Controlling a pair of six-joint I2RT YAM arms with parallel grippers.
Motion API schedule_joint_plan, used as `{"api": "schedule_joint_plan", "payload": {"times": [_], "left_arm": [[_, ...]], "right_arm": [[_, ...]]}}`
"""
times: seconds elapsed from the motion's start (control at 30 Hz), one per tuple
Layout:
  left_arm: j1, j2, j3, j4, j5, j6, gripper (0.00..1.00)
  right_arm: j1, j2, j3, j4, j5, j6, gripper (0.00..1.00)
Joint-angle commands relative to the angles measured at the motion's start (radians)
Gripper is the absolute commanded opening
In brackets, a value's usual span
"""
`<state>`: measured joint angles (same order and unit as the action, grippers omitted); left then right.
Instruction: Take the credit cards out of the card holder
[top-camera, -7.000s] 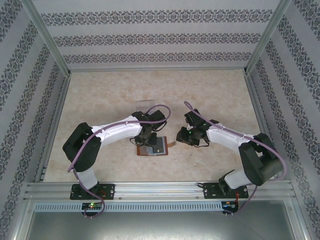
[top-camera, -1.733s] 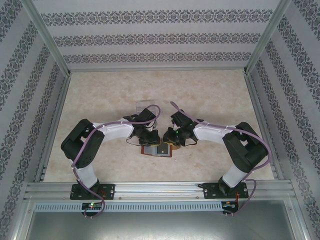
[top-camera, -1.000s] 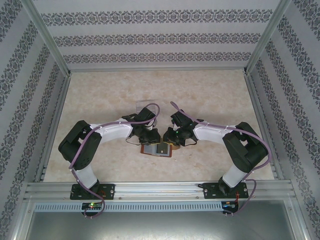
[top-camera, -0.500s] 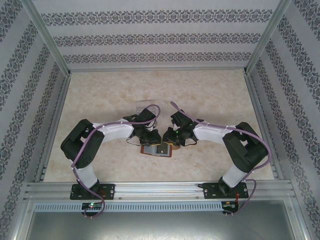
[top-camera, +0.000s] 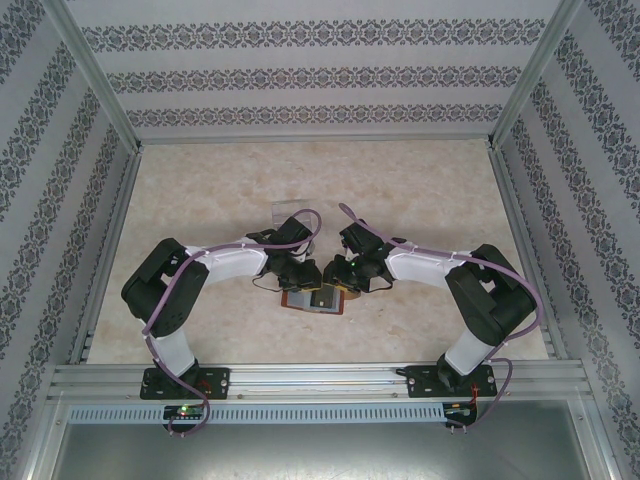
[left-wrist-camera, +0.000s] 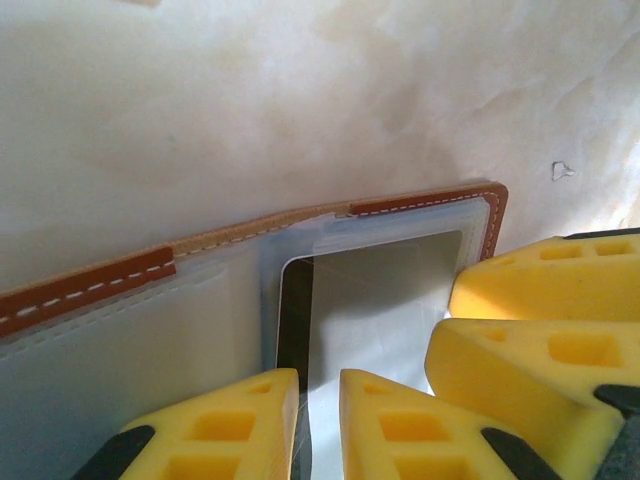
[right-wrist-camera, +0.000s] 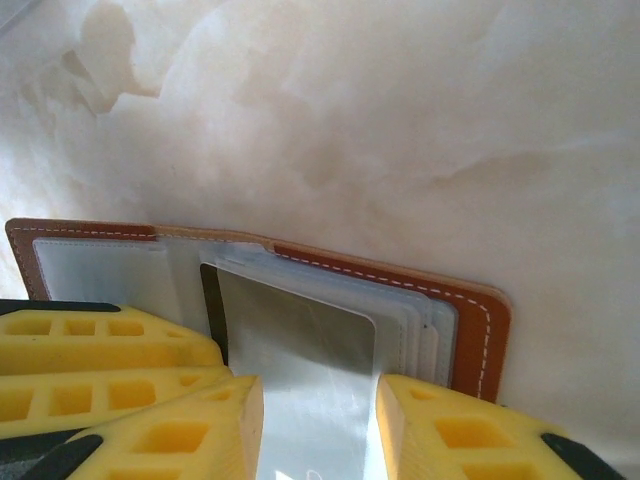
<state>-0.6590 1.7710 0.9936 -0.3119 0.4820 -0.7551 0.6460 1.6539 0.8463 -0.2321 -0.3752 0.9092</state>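
The card holder lies open on the table, a brown leather wallet with white stitching and grey slotted pockets. One grey credit card sticks partway out of a pocket, next to a dark band. My left gripper is nearly closed, with the card's left edge in the narrow gap. My right gripper stands open astride the card, one finger along each long edge. Its fingers show beside the card in the left wrist view. The left fingers appear in the right wrist view.
A clear plastic tray lies just beyond the two wrists. Patterned walls and metal rails enclose the marbled table. Both arms crowd together above the wallet.
The right jaws have spread wider around the card over the last second. Both arms stay almost still above the wallet, having closed in on it from seven seconds ago.
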Motion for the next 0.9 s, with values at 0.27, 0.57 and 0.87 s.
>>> {"api": "schedule_joint_plan", "payload": {"times": [0.27,0.57,0.87], "left_arm": [[0.013,-0.051,0.007,-0.118,-0.085,0.034,0.23],[0.035,-0.072,-0.015,-0.054,-0.037,0.004,0.30],[0.050,-0.057,-0.053,0.011,0.013,-0.024,0.29]], "right_arm": [[0.007,-0.002,0.020,-0.095,0.061,-0.034,0.37],[0.010,-0.002,0.030,-0.096,0.055,-0.036,0.34],[0.015,-0.070,0.035,-0.095,0.060,-0.026,0.29]]}}
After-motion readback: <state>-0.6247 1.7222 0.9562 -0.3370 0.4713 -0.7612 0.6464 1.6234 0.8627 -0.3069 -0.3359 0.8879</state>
